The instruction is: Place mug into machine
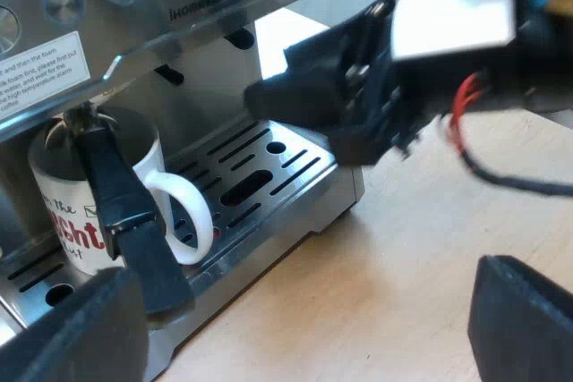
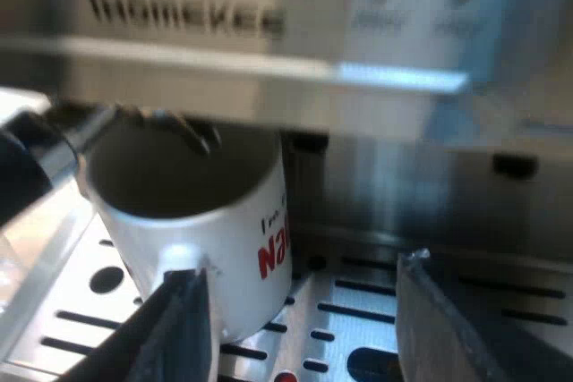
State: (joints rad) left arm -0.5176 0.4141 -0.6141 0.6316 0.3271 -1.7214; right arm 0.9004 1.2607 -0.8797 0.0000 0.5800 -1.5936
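The espresso machine (image 1: 206, 87) has a brushed metal housing with a satin sheen and carries a white paper-like label (image 1: 40, 73). Its drip tray (image 1: 277, 172) is slotted, reflective metal. The mug (image 1: 54, 199) is glossy white ceramic with printed lettering. The holder handle (image 1: 125, 212) looks like matt dark plastic. The table (image 1: 403, 257) is pale, smooth, matt wood.

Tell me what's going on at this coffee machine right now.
The mug stands on the drip tray of the espresso machine, under the metal holder locked into its front. The right gripper is open close by the mug, gripping nothing. The left gripper hangs over the table by the machine, open too. The mug looks placed.
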